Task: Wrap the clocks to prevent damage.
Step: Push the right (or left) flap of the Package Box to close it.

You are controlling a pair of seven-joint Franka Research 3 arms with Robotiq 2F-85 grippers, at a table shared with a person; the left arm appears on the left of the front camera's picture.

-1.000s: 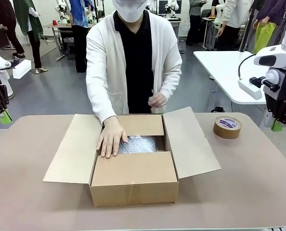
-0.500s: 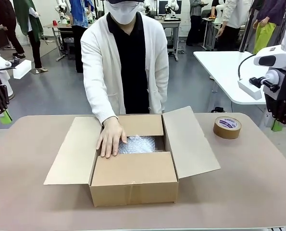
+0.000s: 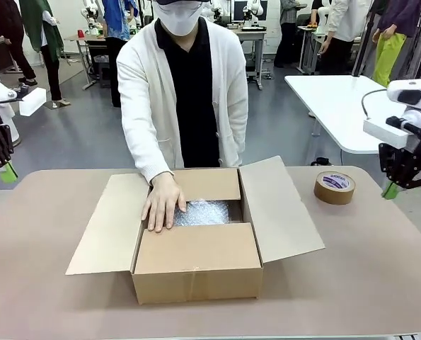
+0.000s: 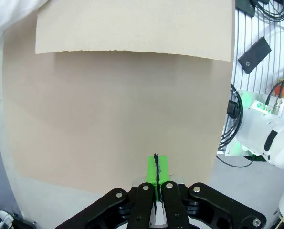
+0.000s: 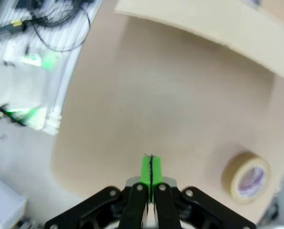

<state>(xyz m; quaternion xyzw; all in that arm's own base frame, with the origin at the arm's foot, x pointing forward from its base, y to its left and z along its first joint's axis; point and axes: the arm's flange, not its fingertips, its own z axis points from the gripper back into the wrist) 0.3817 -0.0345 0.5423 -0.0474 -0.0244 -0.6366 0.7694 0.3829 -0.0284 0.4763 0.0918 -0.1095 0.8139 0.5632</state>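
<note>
While we are hanging our left gripper (image 3: pixel 7 172) and right gripper (image 3: pixel 390 190), both pinched together and empty, past the tabletop's (image 3: pixel 40 297) side edges, the open cardboard box (image 3: pixel 196 263) is sitting mid-tabletop. A bubble-wrapped bundle (image 3: pixel 206 212) is lying inside, partly under the person's hand (image 3: pixel 163 203), and a tape roll (image 3: pixel 335 187) is resting toward the far right corner.

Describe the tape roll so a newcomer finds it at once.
On the beige table, look past the open cardboard box to the far corner on the robot's right. Beyond the box's right flap, the tape roll lies flat. It is the one round thing on the table: a brown ring with a white, printed core.
</note>
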